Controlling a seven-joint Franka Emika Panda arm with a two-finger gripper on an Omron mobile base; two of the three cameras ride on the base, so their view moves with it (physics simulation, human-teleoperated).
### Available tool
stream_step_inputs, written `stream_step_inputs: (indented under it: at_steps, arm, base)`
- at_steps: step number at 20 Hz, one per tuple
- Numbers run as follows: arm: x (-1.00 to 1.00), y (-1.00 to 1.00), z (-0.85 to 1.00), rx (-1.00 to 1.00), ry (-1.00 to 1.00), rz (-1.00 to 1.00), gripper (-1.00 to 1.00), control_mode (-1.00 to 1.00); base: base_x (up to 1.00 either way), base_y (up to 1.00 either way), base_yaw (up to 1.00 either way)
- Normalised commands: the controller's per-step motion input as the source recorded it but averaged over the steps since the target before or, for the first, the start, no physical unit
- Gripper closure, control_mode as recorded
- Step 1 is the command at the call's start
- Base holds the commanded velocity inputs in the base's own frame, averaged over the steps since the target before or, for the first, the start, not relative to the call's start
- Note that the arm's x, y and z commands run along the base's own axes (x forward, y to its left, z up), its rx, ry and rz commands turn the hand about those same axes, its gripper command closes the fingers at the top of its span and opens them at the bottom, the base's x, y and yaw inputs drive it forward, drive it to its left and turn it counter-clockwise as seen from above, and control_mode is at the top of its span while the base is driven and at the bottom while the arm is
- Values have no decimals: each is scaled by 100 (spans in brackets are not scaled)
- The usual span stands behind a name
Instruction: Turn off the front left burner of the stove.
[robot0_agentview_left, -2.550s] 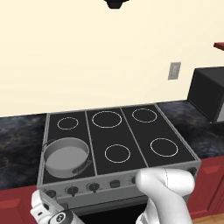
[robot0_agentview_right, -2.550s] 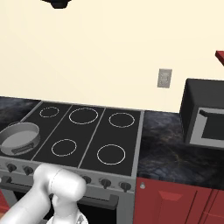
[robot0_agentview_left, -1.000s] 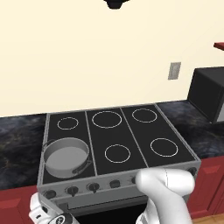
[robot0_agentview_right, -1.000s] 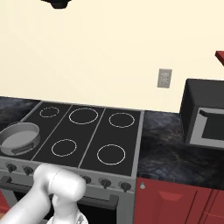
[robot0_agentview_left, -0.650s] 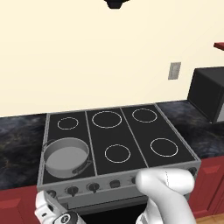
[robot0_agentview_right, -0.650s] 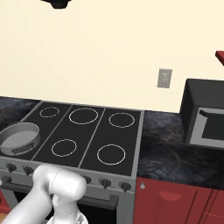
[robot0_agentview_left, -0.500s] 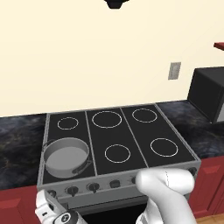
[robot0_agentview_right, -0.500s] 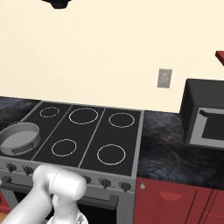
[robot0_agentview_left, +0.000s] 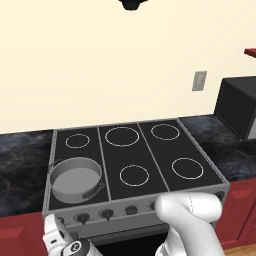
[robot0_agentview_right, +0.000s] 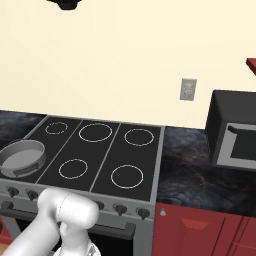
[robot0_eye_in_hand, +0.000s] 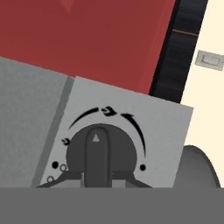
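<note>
The stove (robot0_agentview_left: 160, 150) is a grey range with a black glass top and a row of dark knobs (robot0_agentview_left: 106, 214) along its front panel. A grey pot (robot0_agentview_left: 75, 179) sits on its front left burner. My white hand (robot0_agentview_left: 53, 235) is low at the panel's left end. In the hand view a dark round knob (robot0_eye_in_hand: 100, 146) with a raised bar and a white arrow mark sits on a grey plate with arc marks. My gripper (robot0_eye_in_hand: 99, 180) is shut on this knob, one dark fingertip (robot0_eye_in_hand: 65, 176) on each side of its lower edge.
A black microwave (robot0_agentview_right: 232, 130) stands on the dark stone counter (robot0_agentview_right: 195, 165) right of the stove. Red cabinet fronts (robot0_agentview_right: 200, 227) run below the counter. A wall outlet (robot0_agentview_left: 199, 80) is on the cream wall, and a dark hood (robot0_agentview_left: 132, 4) hangs above.
The jaws have come together onto the knob. The hand has edged slightly toward the panel, and the pot and stove have not moved.
</note>
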Motion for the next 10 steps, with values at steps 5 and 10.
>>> stream_step_inputs:
  at_steps: [5, 10]
  arm:
    - [16, 7, 21, 26, 0, 0, 100, -100]
    - [20, 23, 27, 33, 0, 0, 100, -100]
  base:
    - [0, 0, 0]
    - [0, 0, 0]
